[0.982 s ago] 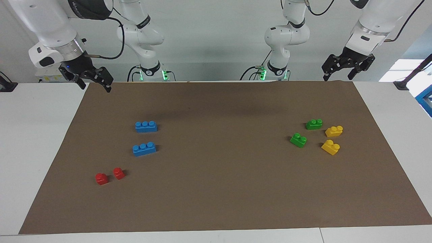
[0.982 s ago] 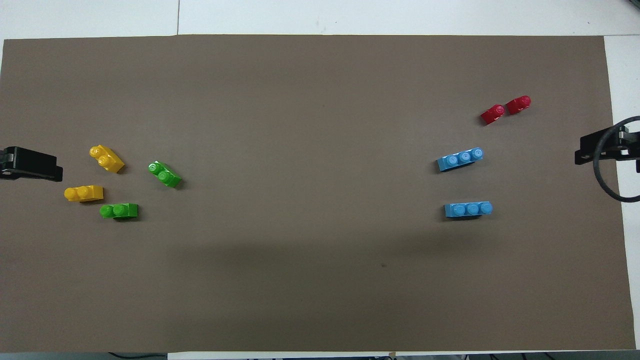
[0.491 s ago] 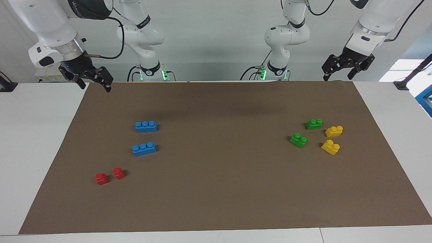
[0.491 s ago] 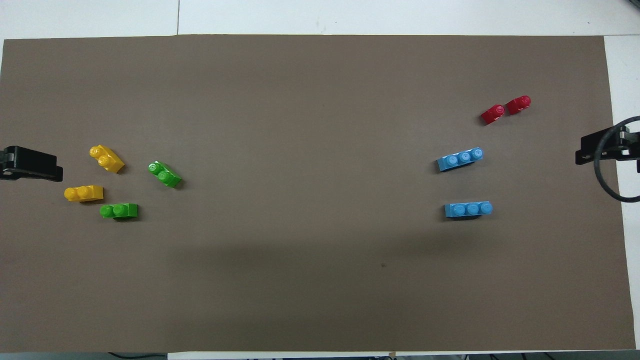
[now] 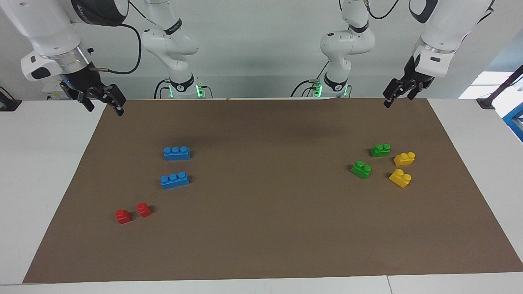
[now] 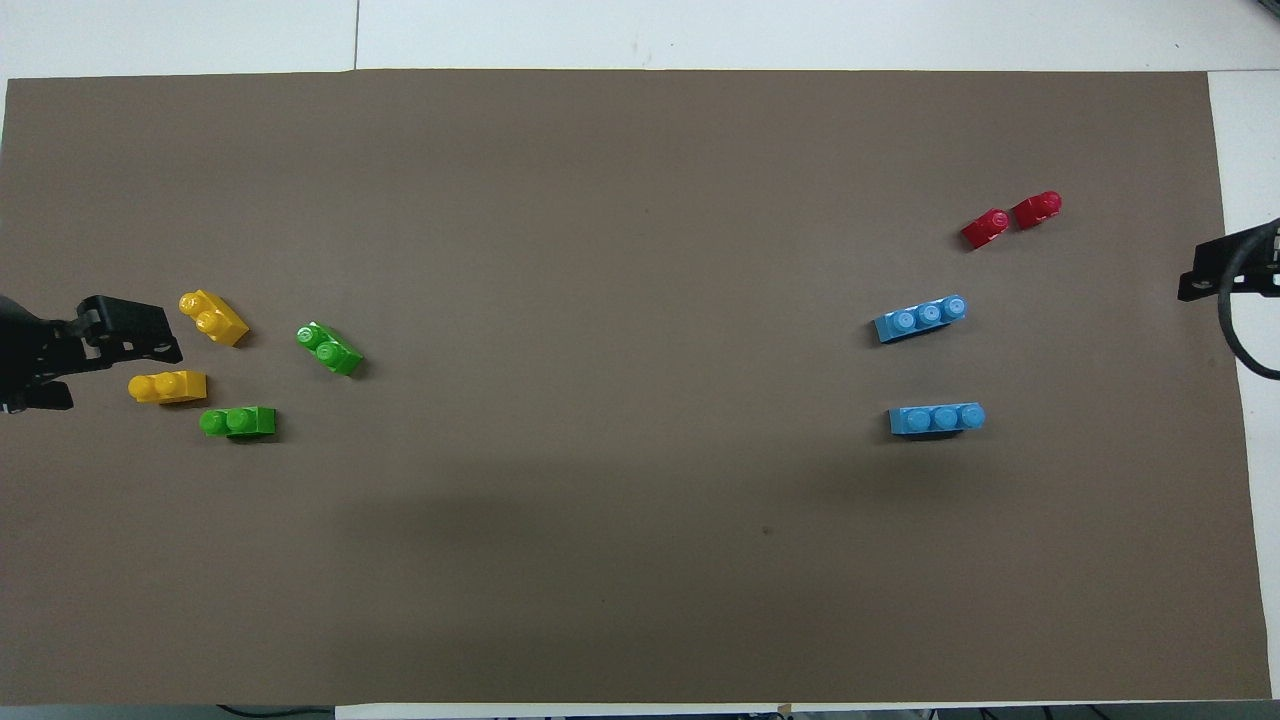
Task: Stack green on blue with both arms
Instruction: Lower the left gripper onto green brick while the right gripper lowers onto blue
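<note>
On the brown mat (image 5: 261,228) sit two-stud green bricks (image 5: 361,169) and three-stud blue bricks (image 5: 175,180), both hands released

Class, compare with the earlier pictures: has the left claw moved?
Yes. In the overhead view the left claw has swung in over the mat's edge toward the yellow bricks; before, it hung clear of them.

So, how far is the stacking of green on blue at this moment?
Nothing is stacked yet. Both green bricks lie on the brown mat beside the yellow bricks, and both blue bricks lie apart at the right arm's end. Nothing is in hand: the left pincer and the right pincer hang open and empty above the mat's edge. Picking, carrying and stacking all remain.
</note>
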{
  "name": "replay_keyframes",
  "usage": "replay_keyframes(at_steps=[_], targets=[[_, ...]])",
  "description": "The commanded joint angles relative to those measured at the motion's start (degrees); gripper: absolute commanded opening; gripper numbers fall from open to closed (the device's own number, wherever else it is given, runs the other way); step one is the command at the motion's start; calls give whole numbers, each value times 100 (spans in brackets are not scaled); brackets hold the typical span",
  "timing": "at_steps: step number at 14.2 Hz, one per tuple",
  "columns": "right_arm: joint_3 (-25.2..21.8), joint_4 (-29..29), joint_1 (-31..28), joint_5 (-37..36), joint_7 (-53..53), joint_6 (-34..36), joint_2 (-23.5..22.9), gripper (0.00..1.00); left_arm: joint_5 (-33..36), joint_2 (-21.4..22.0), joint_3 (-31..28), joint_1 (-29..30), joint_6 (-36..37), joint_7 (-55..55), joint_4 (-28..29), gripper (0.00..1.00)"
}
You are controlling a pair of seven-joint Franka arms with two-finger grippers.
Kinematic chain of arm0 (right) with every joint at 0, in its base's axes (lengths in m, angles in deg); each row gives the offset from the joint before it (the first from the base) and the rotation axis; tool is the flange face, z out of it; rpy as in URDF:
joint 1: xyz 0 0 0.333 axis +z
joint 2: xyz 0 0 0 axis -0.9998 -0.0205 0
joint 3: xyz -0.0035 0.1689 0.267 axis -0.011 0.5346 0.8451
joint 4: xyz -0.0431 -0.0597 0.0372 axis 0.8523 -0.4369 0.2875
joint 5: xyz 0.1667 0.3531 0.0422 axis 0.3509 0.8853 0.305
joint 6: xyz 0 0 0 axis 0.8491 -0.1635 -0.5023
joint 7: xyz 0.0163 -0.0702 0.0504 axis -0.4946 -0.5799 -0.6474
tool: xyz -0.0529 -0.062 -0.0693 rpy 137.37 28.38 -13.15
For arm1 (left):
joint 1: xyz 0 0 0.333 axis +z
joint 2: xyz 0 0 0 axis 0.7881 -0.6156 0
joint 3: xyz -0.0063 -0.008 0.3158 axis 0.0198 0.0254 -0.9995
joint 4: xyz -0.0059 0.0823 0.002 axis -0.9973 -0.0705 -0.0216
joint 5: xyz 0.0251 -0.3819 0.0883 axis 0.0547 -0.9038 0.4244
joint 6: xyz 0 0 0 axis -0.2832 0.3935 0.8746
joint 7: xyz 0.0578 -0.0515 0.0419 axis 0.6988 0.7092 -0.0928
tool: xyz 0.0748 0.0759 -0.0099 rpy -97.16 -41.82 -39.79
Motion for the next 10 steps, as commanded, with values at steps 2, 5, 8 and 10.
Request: replay_keyframes(at_steps=[2,5,8,10], targets=[[30,147,-51,837,2079,-269,-239,95,-96,302,3,-53,-941,-1108,1110,100],[39,147,-104,1383,3285,-427,-643,94,-96,170,3,-132,-2029,-1793,1795,100],[30,155,-113,1867,3954,-682,-1135,94,-96,-355,3,-202,-2444,-2190,1876,100],[39,348,-61,2096,4297,-735,-1356,94,-96,-699,-6,-317,-2918,-2584,1876,100]])
